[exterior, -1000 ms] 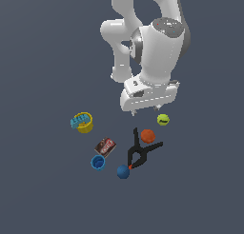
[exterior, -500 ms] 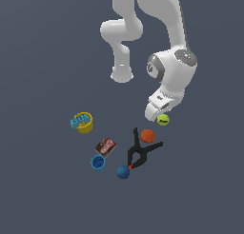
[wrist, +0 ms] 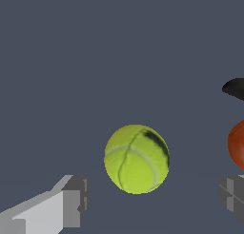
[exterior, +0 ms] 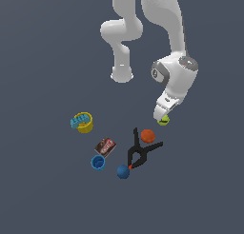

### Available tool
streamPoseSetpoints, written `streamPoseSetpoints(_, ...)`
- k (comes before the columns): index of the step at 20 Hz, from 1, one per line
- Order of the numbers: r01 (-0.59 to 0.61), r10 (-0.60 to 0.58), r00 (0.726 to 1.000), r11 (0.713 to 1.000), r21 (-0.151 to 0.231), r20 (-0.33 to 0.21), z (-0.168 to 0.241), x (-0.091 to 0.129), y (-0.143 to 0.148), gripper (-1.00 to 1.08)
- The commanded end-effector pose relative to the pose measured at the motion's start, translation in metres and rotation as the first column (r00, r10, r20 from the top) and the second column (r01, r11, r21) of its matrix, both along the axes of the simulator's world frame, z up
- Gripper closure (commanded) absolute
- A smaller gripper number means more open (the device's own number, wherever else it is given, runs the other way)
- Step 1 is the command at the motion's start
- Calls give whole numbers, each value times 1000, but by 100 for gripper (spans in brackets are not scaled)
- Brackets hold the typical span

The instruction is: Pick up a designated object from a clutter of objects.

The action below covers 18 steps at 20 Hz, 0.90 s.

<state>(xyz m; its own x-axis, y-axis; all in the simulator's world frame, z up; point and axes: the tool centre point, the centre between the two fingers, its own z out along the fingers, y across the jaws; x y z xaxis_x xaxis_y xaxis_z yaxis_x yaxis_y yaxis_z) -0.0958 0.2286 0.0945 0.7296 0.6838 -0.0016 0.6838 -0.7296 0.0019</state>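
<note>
The yellow-green ball (wrist: 137,159) with a dark curved mark lies on the grey floor; in the exterior view it (exterior: 164,120) peeks out under my hand, at the clutter's right end. My gripper (exterior: 161,115) is right over it and low. In the wrist view my gripper (wrist: 152,199) is open, its two fingers (wrist: 71,199) wide apart either side of the ball, not touching it. The orange ball (exterior: 147,135) is close by and shows in the wrist view (wrist: 237,145).
A black clamp (exterior: 140,152) lies beside the orange ball, its tip in the wrist view (wrist: 234,88). A blue ball (exterior: 123,171), blue cup (exterior: 98,162), brown-red box (exterior: 106,146) and yellow cup (exterior: 83,122) lie toward the exterior view's left. The arm's base (exterior: 122,75) stands behind.
My arm has swung toward the exterior view's right and come down. The gripper went from high above the clutter to just over the yellow-green ball. The objects have not moved.
</note>
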Motion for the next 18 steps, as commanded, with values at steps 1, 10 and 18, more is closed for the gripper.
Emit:
streamPoseSetpoints(1, -13, 13, 1000, 1000, 2, 0, -3, -3, 3, -92)
streamPoseSetpoints(10, -11, 11, 1000, 1000, 2, -1, -17, -3, 2, -92)
streamPoseSetpoints(18, -14, 14, 1000, 1000, 3, -1, -48, -4, 3, -92)
